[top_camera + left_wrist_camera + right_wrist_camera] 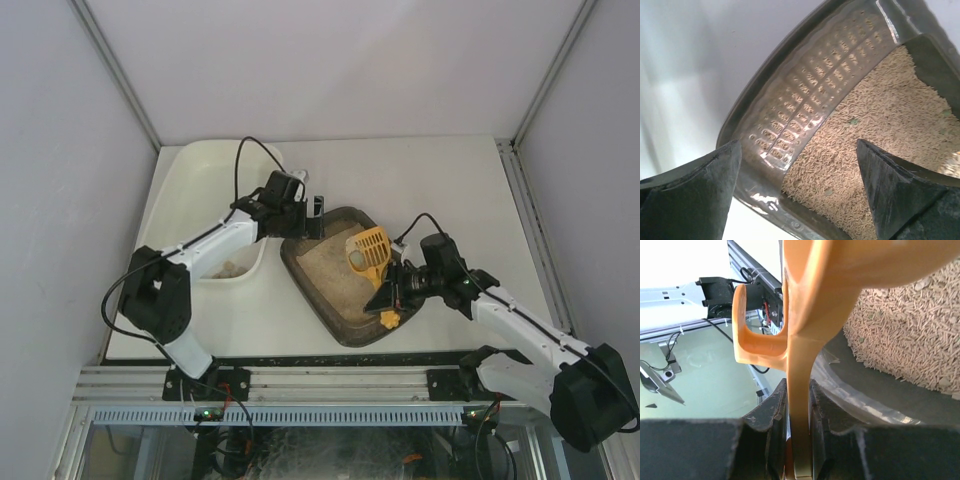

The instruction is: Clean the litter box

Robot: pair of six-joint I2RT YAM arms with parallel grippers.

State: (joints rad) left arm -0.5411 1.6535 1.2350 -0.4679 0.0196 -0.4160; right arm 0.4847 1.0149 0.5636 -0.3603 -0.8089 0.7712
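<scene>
Tabletop (440, 180), litter box (805, 115) under open left jaws

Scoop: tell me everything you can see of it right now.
The scoop is yellow-orange plastic by its look, with a slotted head and a flat handle ending in a paw-like shape. The right gripper is shut on the handle, clamping it edge-on. The head lies over the litter at the right side of the litter box; whether it touches the litter cannot be told.
</scene>
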